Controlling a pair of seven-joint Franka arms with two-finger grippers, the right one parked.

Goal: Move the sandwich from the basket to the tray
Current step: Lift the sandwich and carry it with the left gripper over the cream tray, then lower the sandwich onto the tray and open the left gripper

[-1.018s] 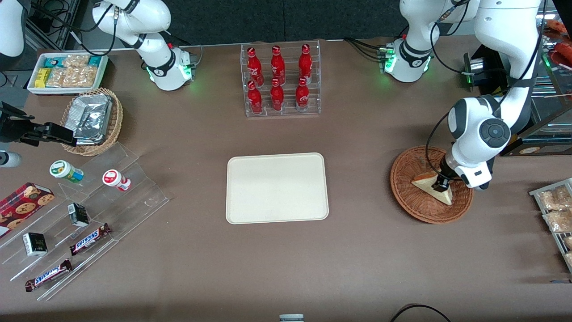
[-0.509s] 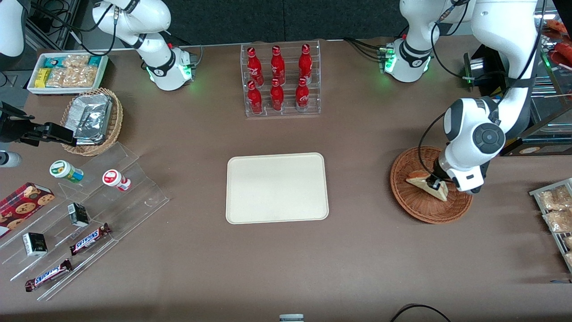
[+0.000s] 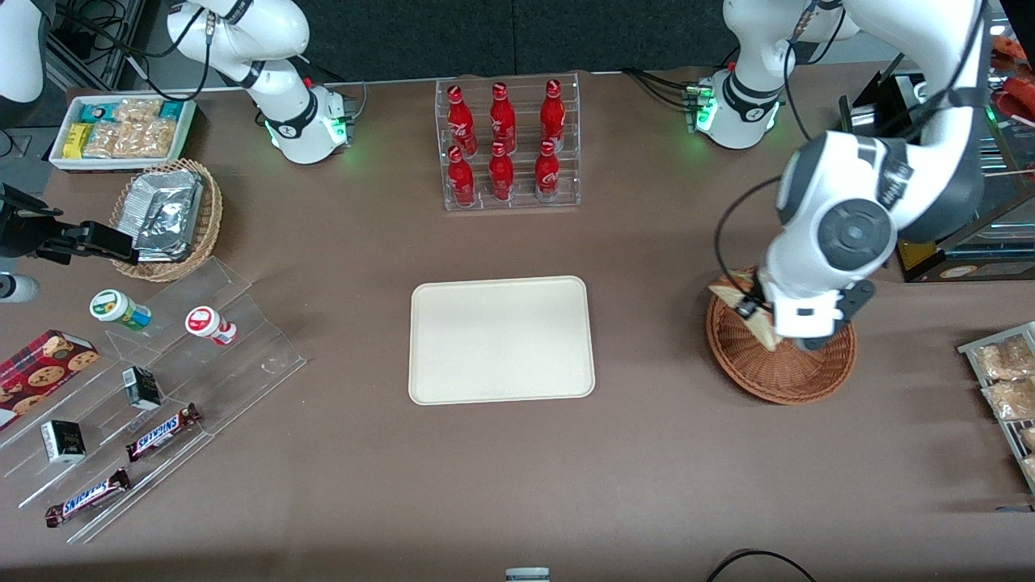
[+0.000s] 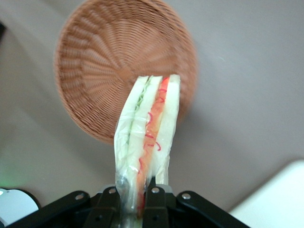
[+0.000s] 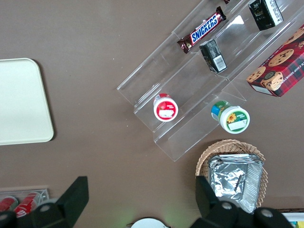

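My left gripper [image 3: 756,311] is shut on the sandwich [image 3: 740,305], a wrapped wedge of white bread with orange-red and green layers, and holds it above the reddish-brown woven basket [image 3: 780,368]. In the left wrist view the sandwich [image 4: 148,130] hangs upright between the black fingers [image 4: 154,204], well clear of the empty basket [image 4: 102,61] below. The cream tray [image 3: 501,339] lies flat at the table's middle, toward the parked arm from the basket; its corner shows in the wrist view [image 4: 280,194].
A clear rack of red bottles [image 3: 508,145] stands farther from the camera than the tray. Snack bags [image 3: 1007,380] lie at the working arm's end. A tiered acrylic stand with snacks [image 3: 145,388] and a tan basket of foil packets [image 3: 168,217] sit toward the parked arm's end.
The gripper has risen out of the basket with the sandwich in it and shifted toward the tray. The basket is now empty.
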